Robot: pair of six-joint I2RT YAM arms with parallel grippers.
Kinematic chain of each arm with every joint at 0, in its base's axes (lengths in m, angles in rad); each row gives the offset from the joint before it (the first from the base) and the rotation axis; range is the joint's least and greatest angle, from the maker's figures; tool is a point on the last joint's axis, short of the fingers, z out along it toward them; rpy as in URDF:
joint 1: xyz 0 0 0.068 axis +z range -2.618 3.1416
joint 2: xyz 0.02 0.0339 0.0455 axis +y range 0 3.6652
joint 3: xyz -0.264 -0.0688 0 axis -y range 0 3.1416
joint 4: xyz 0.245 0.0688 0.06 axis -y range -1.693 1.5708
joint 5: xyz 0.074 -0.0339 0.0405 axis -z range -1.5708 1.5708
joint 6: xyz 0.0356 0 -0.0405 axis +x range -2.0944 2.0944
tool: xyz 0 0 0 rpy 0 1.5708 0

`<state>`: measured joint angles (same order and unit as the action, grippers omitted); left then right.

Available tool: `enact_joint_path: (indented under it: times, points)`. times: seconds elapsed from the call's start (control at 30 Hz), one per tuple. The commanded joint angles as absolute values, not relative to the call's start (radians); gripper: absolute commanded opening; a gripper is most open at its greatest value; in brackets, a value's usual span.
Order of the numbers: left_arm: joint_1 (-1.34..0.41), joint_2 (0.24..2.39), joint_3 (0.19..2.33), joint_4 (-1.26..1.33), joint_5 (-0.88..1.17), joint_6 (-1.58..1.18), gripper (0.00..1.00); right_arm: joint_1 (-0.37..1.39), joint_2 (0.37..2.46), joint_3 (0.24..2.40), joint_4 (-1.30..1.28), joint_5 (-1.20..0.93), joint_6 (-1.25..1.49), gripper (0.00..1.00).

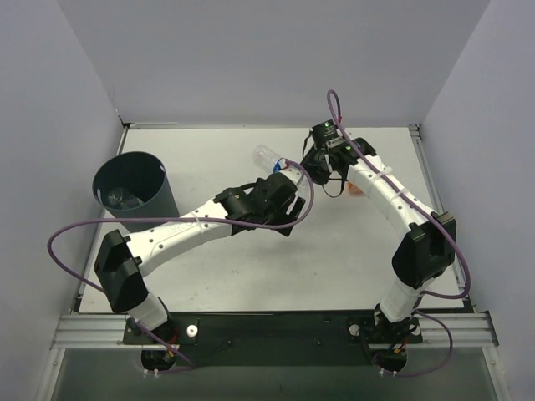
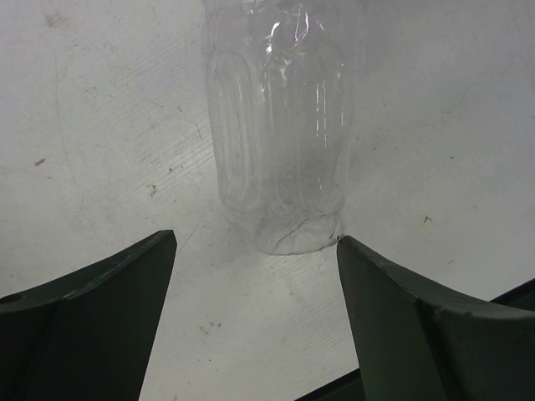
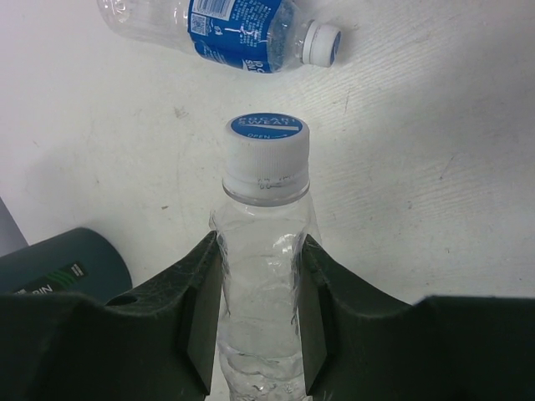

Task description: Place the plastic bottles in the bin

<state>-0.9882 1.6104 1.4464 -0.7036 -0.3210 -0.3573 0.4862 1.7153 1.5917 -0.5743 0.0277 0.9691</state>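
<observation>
While it's gripped, clear bottle [image 3: 261, 284], blue-topped white cap [image 3: 267, 150]

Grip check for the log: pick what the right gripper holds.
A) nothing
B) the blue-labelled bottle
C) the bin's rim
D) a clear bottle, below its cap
D: the right gripper clamps both sides of the clear bottle under its cap; the blue-labelled bottle lies free beyond it.
</observation>
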Motion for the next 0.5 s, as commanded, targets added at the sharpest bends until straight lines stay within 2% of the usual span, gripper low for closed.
enact_joint_path:
  times: [0.0, 0.27, 0.47]
  points:
    - [-0.977, 1.559, 1.477, -0.477, -0.365, -0.339, 0.91, 0.543, 1.727, 1.620, -0.666, -0.090, 1.023, 0.00]
    - [-0.962, 1.532, 1.453, -0.428, -0.327, -0.344, 0.95, 0.555, 1.750, 1.634, -0.666, -0.132, 1.017, 0.00]
    - [-0.957, 1.586, 1.525, -0.555, -0.385, -0.360, 0.92, 0.558, 1.743, 1.641, -0.666, -0.120, 1.012, 0.00]
